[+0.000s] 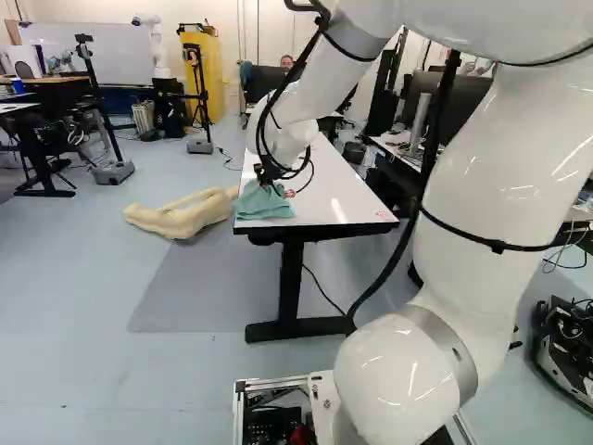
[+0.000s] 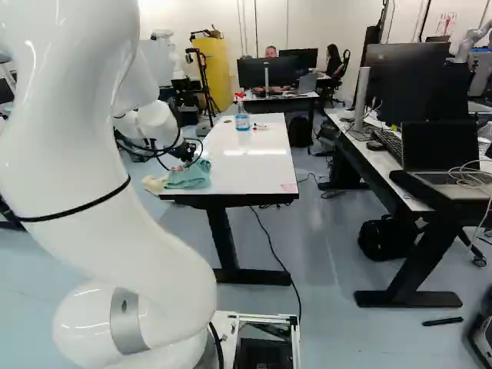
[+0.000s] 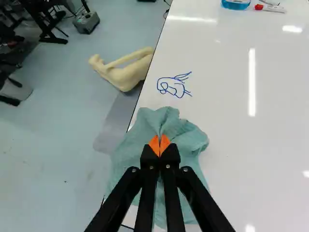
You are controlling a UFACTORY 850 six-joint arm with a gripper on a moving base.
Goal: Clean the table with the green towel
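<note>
On the grey floor, off the left edge of the long white tabletop surface (image 1: 338, 197) with black legs, a pair of bent, cream-coloured mannequin legs (image 1: 185, 215). At the near left corner of the surface, the crumpled, soft green cloth towel (image 3: 186, 137), bunched up in folds and reaching out past the left edge. Over that corner, the black two-fingered claw (image 2: 187, 156) with orange pads (image 3: 164, 142), brought together and clamped on the towel. Just beyond the towel, close to the left edge, a small looping blue line drawing (image 3: 174, 86). Towards the far edge, a clear spray bottle of blue liquid (image 2: 242, 121) with a red top, upright. Just right of the bottle, slim white markers with red (image 2: 260, 126). At the near right corner, a faint pinkish mark (image 2: 289, 187). Farther right, on a separate white-topped desk (image 2: 366, 154), large black monitors (image 2: 419, 81) and an open black laptop (image 2: 438, 146).
</note>
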